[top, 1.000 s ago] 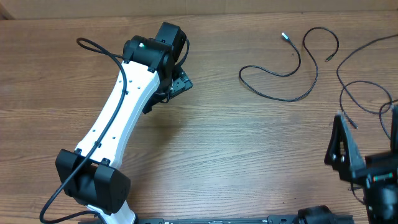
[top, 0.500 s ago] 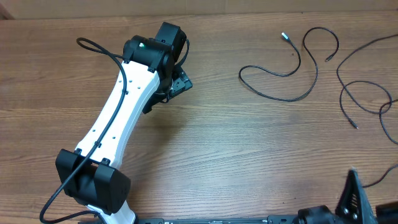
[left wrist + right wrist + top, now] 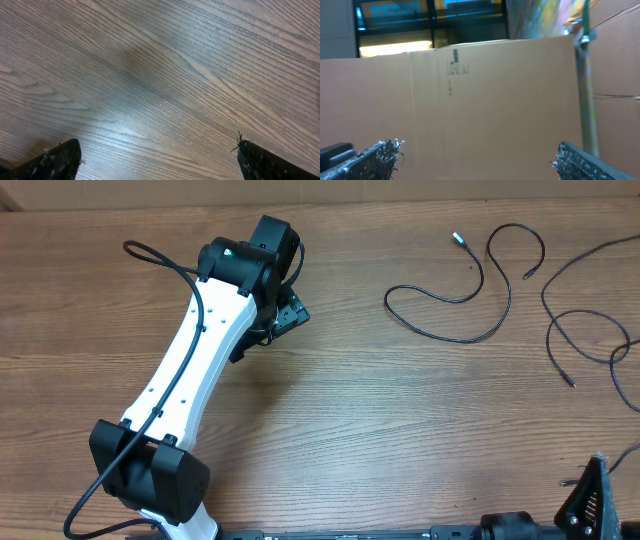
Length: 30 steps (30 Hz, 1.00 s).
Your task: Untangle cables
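Observation:
Two thin black cables lie on the wooden table (image 3: 400,430) at the back right. One cable (image 3: 459,340) curls in a wide loop and ends in a silvery plug (image 3: 457,238). The other cable (image 3: 585,313) snakes along the right edge, apart from the first. My left gripper (image 3: 285,312) hovers over bare wood at the back centre-left, far from both cables; in its wrist view the left gripper (image 3: 157,150) is open and empty. Of my right gripper, one finger (image 3: 592,498) shows at the near right corner. In its wrist view the right gripper (image 3: 477,150) is open, empty and faces a cardboard wall.
The white left arm (image 3: 195,365) lies diagonally across the left half, with a thick black wire (image 3: 150,253) looping off it. A cardboard wall (image 3: 470,90) and a metal post (image 3: 586,75) stand in front of the right wrist camera. More black cord (image 3: 622,380) runs off the right edge.
My right gripper has pulled back from beside the right-hand cable to the table's near right corner, almost out of the overhead view. The left arm and the cables have not moved.

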{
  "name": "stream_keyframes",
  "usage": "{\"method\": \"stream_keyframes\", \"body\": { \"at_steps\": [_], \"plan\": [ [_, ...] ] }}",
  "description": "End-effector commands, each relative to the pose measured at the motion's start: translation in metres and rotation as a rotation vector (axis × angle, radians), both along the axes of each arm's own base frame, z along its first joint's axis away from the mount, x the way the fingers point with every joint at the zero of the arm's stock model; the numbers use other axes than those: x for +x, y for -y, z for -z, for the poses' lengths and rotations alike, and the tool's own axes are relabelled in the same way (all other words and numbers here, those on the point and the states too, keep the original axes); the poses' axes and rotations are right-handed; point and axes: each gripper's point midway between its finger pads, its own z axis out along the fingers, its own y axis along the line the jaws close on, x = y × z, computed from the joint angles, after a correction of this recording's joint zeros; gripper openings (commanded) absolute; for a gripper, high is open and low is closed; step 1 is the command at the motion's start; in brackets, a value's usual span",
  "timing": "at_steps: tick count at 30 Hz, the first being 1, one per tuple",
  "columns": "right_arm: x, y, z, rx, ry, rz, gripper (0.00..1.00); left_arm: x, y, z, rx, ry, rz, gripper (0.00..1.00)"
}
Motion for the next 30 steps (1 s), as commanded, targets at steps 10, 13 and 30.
{"method": "stream_keyframes", "body": {
  "at_steps": [10,13,30],
  "plan": [
    [-0.014,0.006,-0.021,-0.004,0.109,0.1,1.0,0.001,-0.002,-0.002,0.011,0.011,0.007,0.99],
    [-0.014,0.007,-0.021,-0.005,0.11,0.105,1.0,0.001,-0.002,-0.002,0.01,0.011,0.007,0.99],
    [0.013,0.008,0.041,-0.012,-0.168,0.105,1.0,0.001,-0.002,-0.002,0.01,0.011,0.007,1.0]
  ]
}}
